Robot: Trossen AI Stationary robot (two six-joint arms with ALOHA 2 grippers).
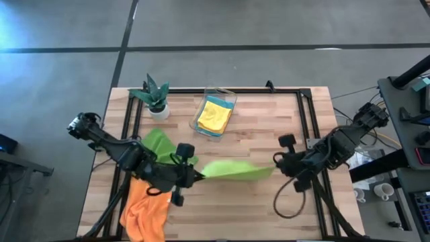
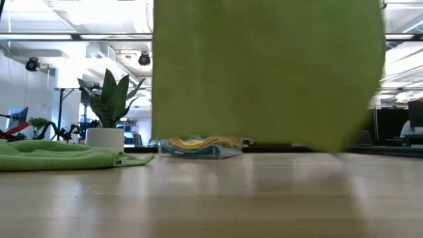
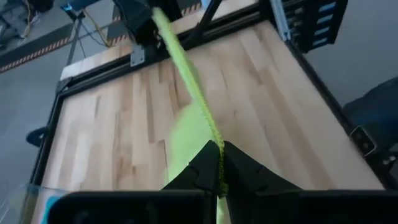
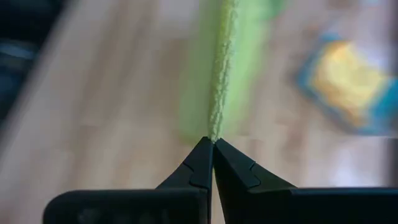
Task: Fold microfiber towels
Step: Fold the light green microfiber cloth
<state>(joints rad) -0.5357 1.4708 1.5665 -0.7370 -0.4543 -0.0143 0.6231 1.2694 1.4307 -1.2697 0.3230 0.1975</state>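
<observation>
A lime green towel (image 1: 235, 169) is stretched between my two grippers above the middle of the table. In the low view it hangs as a flat sheet (image 2: 264, 73), its lower edge just above the tabletop. My left gripper (image 1: 197, 175) is shut on its left end, my right gripper (image 1: 275, 161) on its right end. A darker green towel (image 1: 158, 143) lies flat on the table under my left arm. An orange towel (image 1: 144, 210) lies crumpled at the near left. A yellow towel (image 1: 215, 115) lies on a blue one in the clear bin. My left gripper pinches the lime towel's upper edge (image 3: 217, 148) at its left end between its two fingers, coming slanting down from the table's left. The edge runs taut from there to the other gripper, and the cloth hangs below it. My right gripper pinches the upper edge (image 4: 214, 132) at the towel's right end between its two fingertips, slanting steeply down from the table's right. The edge runs straight away from the fingers, and the sheet hangs below, clear of the table.
A small potted plant (image 1: 154, 97) stands at the far left, next to the clear bin (image 1: 232, 101). A black frame (image 1: 309, 114) runs along the table's edges. A loop of cable (image 1: 290, 202) hangs below my right arm. Bare wood lies at the near middle.
</observation>
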